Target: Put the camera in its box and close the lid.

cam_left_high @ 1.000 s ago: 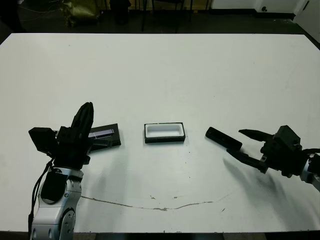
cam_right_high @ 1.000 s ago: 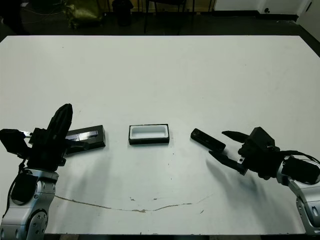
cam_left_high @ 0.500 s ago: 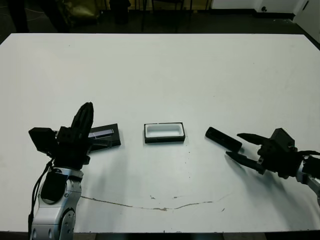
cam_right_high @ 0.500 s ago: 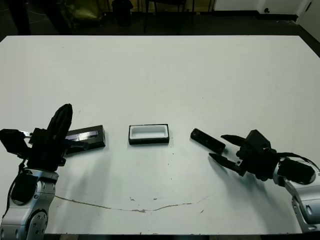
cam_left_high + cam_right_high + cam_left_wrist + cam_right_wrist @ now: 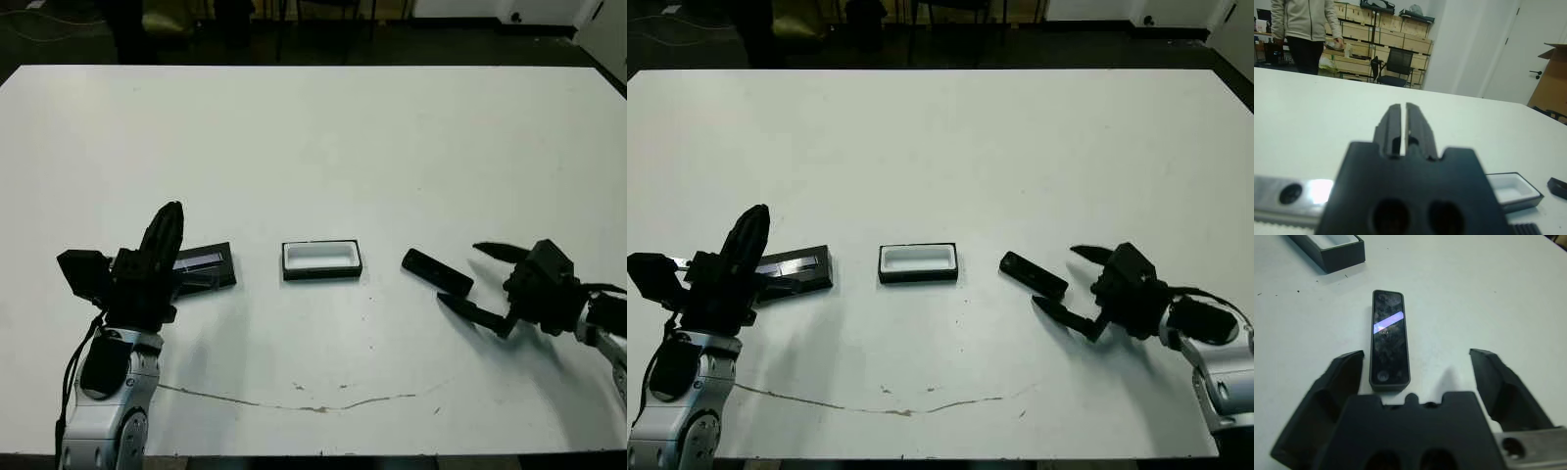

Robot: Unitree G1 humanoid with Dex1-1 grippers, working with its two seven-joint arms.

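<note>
R gripper [image 5: 484,278] has edged closer w/ fingers spread wide, now flanking near end of slim glossy-black camera bar [image 5: 437,271], not touching. L gripper [image 5: 1400,122] unchanged, fingers nearly together, empty. No legible writing.

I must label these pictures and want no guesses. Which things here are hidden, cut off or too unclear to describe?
- The lid: in the eye views, its near left part is hidden behind the left gripper; in the left wrist view, the gripper's body covers most of it.
- The box: cut off by the right wrist picture's edge.
- The camera: only a corner shows at the left wrist picture's edge.
- The person: cut off at that picture's top.
</note>
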